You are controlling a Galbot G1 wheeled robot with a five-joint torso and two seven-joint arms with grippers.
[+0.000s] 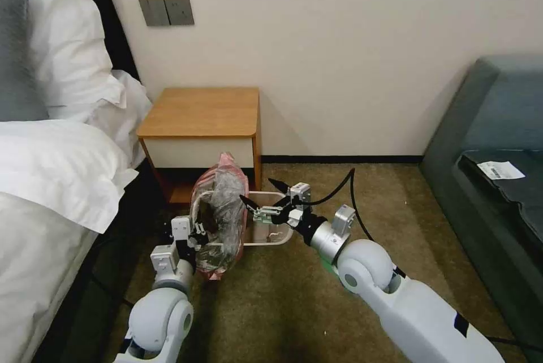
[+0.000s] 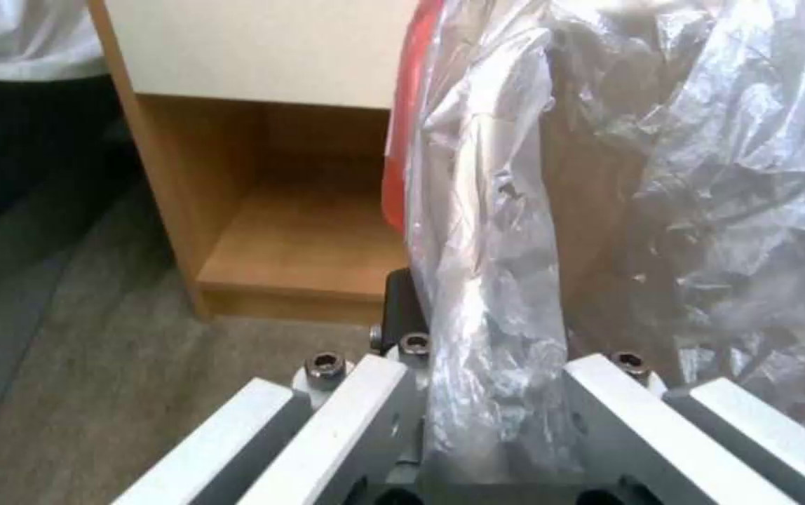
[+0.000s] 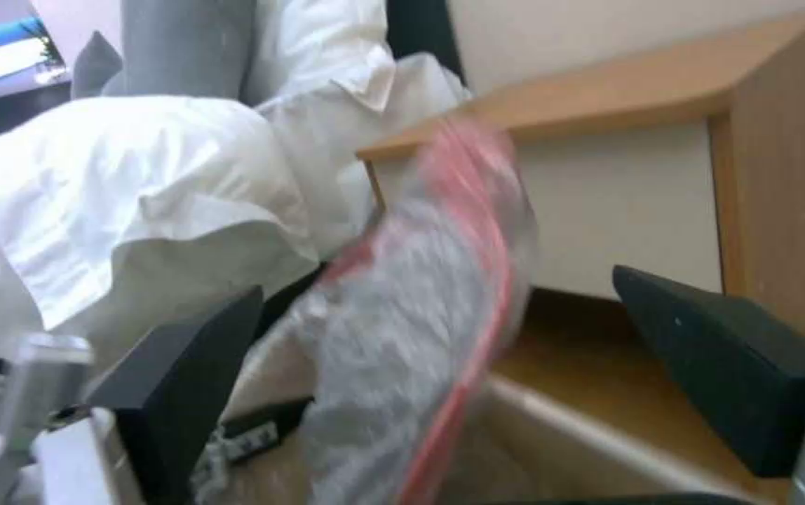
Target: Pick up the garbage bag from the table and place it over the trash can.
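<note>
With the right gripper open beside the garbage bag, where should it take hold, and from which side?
Probably the pink-red rim of the garbage bag on the side facing the right gripper, coming in sideways from the robot's right above the trash can. The left gripper already pinches the other side, and the bag hangs upright, so gripping there should spread the mouth.

A crumpled, translucent grey garbage bag (image 1: 222,210) with a pink-red rim stands bunched upright over the left end of a small cream-white trash can (image 1: 275,226). The can is on the carpet before a wooden table (image 1: 201,111) with a bare orange-brown top.
</note>
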